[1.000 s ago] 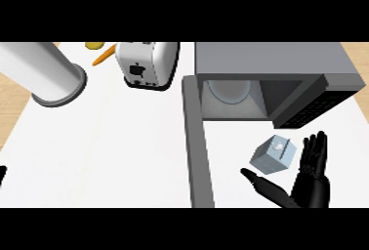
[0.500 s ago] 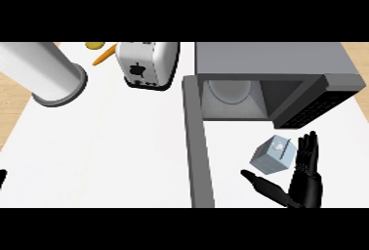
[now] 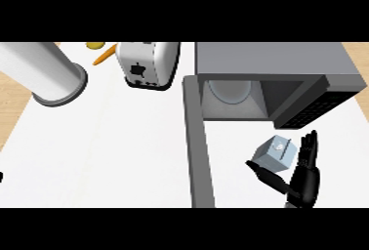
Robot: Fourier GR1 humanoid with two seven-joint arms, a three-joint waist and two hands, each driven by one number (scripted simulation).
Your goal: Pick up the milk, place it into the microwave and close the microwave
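The white counter [image 3: 108, 156] stretches out beneath me. Nearest, my right hand [image 3: 302, 178] is spread, fingers straight up and thumb out, with the milk [image 3: 272, 154] carton tilted between them, against my fingers. Beyond it the microwave [image 3: 274, 63] stands open, door [image 3: 198, 146] swung toward me. Farther left stand a toaster [image 3: 148, 63] and a pale cylinder [image 3: 39, 73].

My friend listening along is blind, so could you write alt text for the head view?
Seen from above, the robot's right hand reaches toward a small milk carton on the white counter, its fingers straight beside the carton, thumb spread below it. Just behind stands an open microwave with its door swung out; a toaster and a white cylinder sit at the far left.
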